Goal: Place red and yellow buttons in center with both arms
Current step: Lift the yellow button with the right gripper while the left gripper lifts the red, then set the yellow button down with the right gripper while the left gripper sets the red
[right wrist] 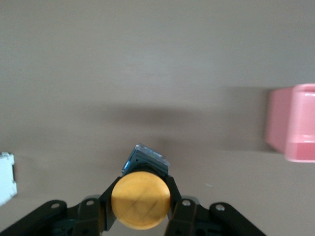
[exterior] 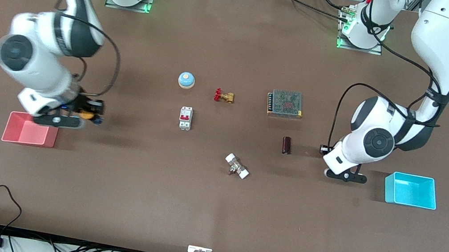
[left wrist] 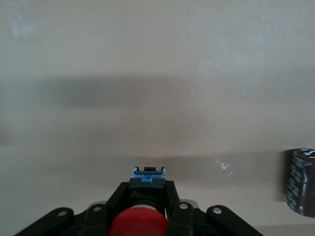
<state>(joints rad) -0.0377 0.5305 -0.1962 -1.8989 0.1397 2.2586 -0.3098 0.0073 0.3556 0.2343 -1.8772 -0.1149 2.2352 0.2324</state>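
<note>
Nearest the camera, low centre of the front frame, lies the white-capped brass fitting (exterior: 237,166).

We hold both parts: right gripper (right wrist: 141,209) pinches the round orange-yellow push-button (right wrist: 141,198) at mid-left of the front frame, above the pink tray (exterior: 30,130); left gripper (left wrist: 145,216) pinches the round red-capped push-button (left wrist: 137,223) at mid-right, between the dark cylinder (exterior: 287,145) and the blue tray (exterior: 410,190).

The bare brown table centre (exterior: 209,137) lies between both, roughly equally near.

Button bodies are mostly hidden by fingers; the red cap is cut off.

Two white jointed arms (exterior: 41,56) — black bands, looped black cables, black claws on bolted mounts.
</note>
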